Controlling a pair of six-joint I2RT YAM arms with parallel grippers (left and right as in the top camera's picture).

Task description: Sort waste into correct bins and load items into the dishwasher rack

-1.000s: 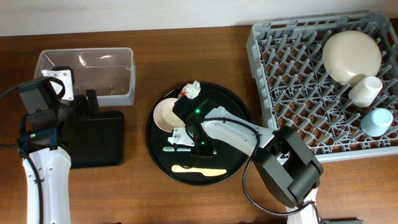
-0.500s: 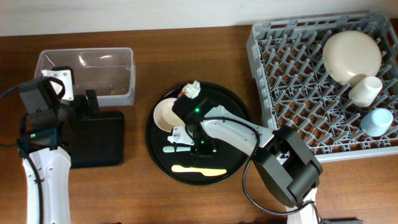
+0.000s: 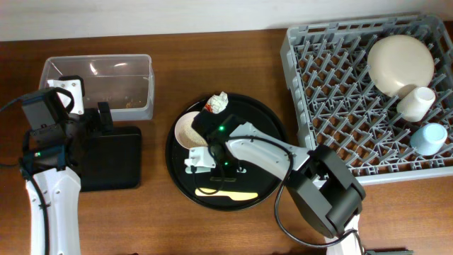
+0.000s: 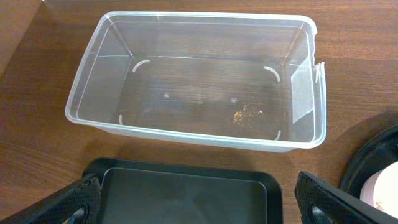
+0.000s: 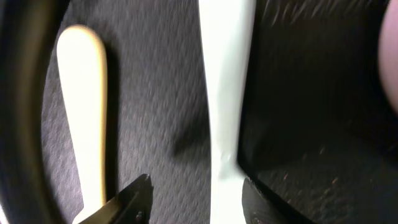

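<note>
Currently the right tool (image 5: 194, 190), jaws parted, straddles the mint spoon (image 5: 227, 93); its handle runs straight out between them, yellow knife (image 5: 84, 112) alongside.

Left arm (image 3: 49, 202), right arm (image 3: 265, 150): white links, black joints, black cables, green LEDs. Left gripper (image 4: 199, 198) fingers (image 4: 68, 202) black.
</note>
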